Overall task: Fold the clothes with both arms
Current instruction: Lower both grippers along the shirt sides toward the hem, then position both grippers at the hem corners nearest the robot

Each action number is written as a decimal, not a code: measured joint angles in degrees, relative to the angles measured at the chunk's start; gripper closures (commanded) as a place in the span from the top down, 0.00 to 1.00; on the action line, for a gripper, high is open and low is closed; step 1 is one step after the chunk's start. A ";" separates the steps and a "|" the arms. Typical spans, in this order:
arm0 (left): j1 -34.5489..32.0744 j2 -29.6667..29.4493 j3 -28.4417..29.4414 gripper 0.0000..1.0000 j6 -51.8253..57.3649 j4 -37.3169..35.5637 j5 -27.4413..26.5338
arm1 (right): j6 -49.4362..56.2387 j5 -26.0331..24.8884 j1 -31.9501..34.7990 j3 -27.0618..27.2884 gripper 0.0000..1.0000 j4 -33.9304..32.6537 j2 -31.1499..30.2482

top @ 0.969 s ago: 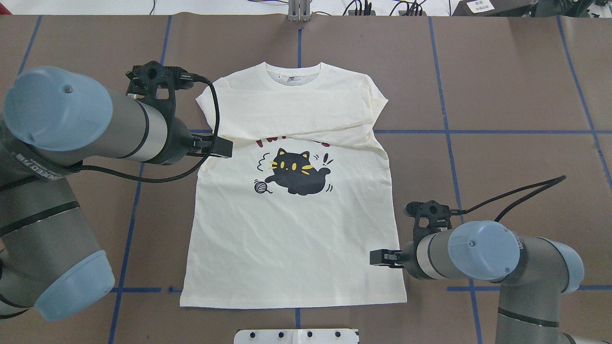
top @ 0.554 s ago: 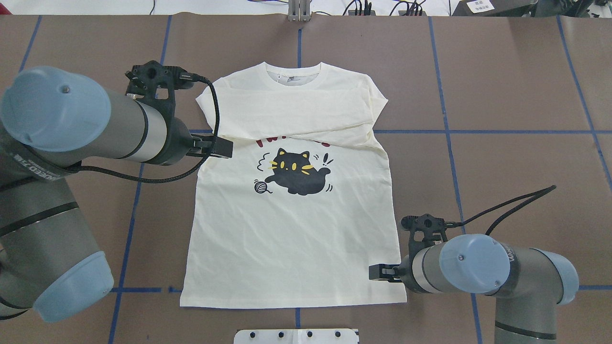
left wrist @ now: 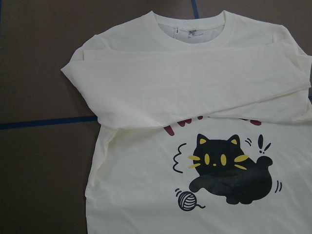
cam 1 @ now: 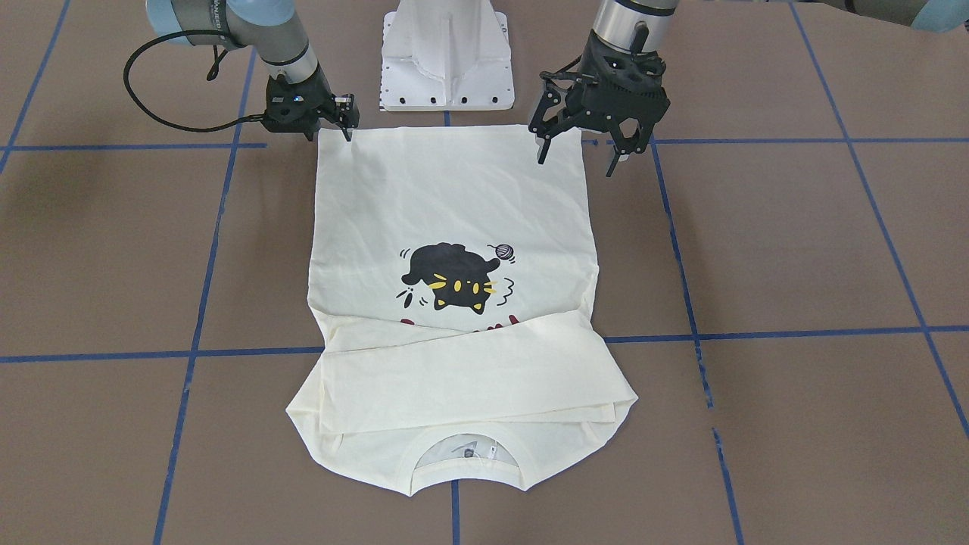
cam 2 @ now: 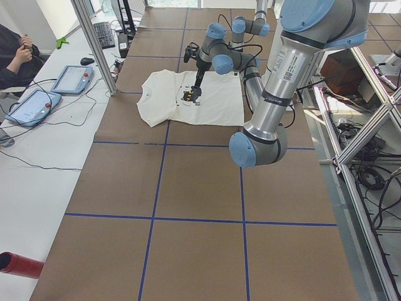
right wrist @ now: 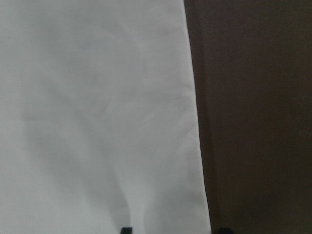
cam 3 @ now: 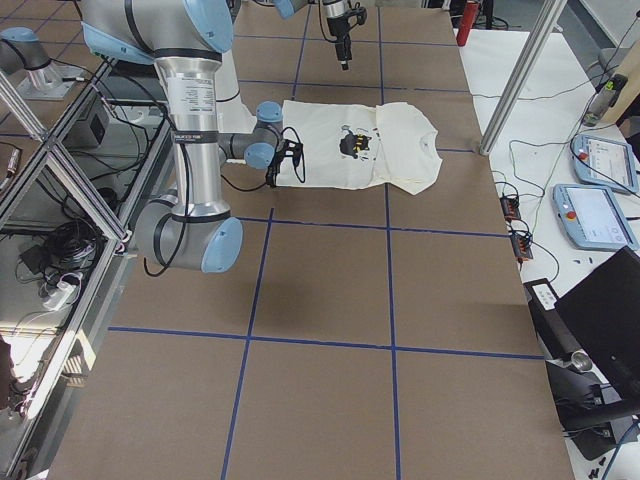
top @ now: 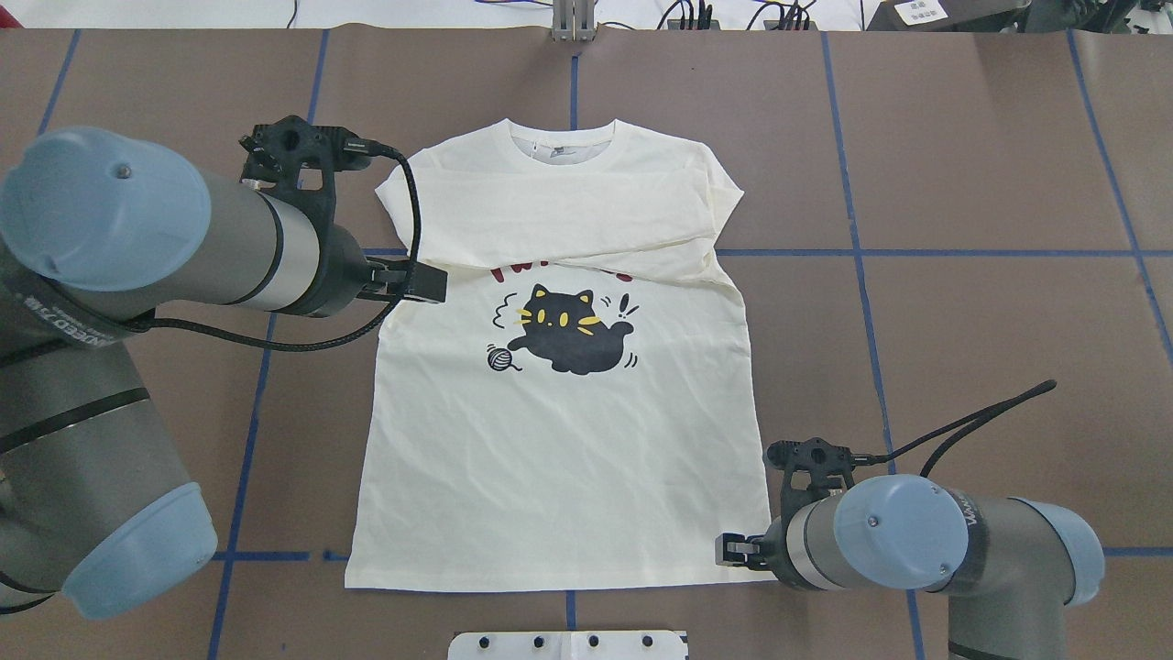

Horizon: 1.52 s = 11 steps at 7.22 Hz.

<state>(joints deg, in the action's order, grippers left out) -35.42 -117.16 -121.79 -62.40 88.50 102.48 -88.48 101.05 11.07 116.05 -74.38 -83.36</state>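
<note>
T-shirt (top: 550, 458) flat on the brown surface (top: 962, 183), cat print (top: 568, 335) up, collar (top: 564, 137) away from the robot, both sleeves (top: 550, 215) folded across the chest and over the top of the red lettering (left wrist: 171, 129).

Seen only from the front-facing camera: left jaws spread wide, pointing down, well above the surface. From overhead, just a black block at the wrist's end, over the shirt's side edge near the sleeve fold. Left wrist view filled with collar, sleeves and cat far below those jaws.

Seen only from the right wrist camera: two dark tips of the right jaws set apart, one over cream cloth, the other over bare surface, the shirt's side edge between them. Contact with the cloth not clear. From overhead, those tips hidden under the wrist.

Pose of the left arm (top: 229, 243): high, forearm level, wrist bent downward. Pose of the right arm (top: 880, 532): low, forearm near level, wrist right at the hem corner on the robot's right.
</note>
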 measured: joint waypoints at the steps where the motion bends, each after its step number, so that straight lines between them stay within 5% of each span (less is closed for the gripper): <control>1: 0.00 0.00 0.02 0.99 0.00 0.00 0.00 | -0.02 0.13 0.04 -0.02 0.29 0.02 -0.15; 3: 0.03 0.00 0.06 0.99 0.00 0.00 0.00 | -0.02 0.22 0.14 0.05 0.04 0.03 -0.50; 4: 0.06 0.00 0.06 0.99 0.00 0.00 0.00 | -0.02 0.24 0.16 0.15 0.00 0.03 -0.65; 8: 0.15 1.86 -0.01 0.99 -1.24 0.08 0.14 | -1.26 -0.60 0.29 2.49 0.00 0.13 -1.84; 11: 2.44 10.60 -3.26 0.99 -10.69 3.32 0.15 | -1.37 -0.56 1.47 4.80 0.00 0.73 -1.98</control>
<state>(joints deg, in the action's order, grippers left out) -32.98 -106.56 -125.05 -73.10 91.82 102.63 -89.85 100.49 12.54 120.85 -73.65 -85.34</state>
